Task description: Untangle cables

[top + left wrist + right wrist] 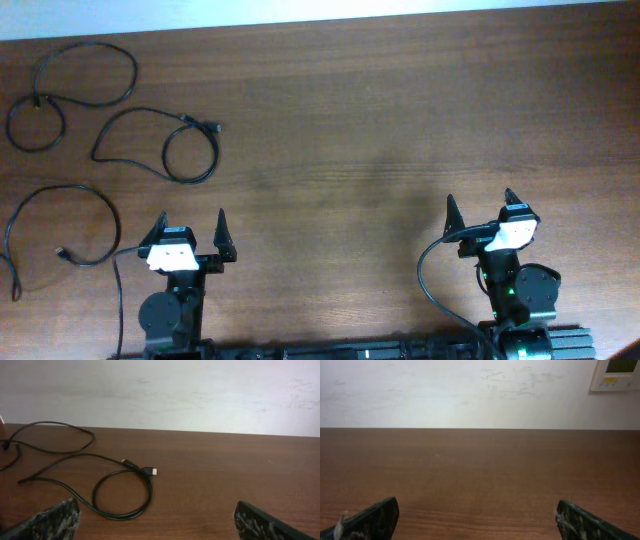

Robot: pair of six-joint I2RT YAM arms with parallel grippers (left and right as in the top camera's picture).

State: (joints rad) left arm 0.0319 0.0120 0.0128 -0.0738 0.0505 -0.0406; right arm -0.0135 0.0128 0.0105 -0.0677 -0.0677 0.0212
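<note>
Both my tools are released and hold nothing. The left tool (191, 225) sits at the near edge of the table (400, 120), fingers spread, and the right tool (480, 205) sits the same way on its own side. In the right wrist view only bare wood shows between the two fingers.

All the cables lie in the far left part of the table, well apart from the right tool. There are three. The far cable (135, 72) is in the corner. The middle cable (215, 150) is just to the right of it and nearer me. The near cable (118, 228) lies beside my left tool, its curve close to the left finger but, as far as I can tell, not touching it.

From overhead, none of the three crosses another, and bare wood shows between each pair. I judge the main work done: the cables are already separate.

What is left is small. The far cable crosses over itself near its left end. The middle cable curls into a closed ring by its plug, whose light tip (154, 471) shows clearly in the left wrist view. If those self-loops count as tangles, opening them falls to my left tool, since the right one is far off. If not, nothing remains.
</note>
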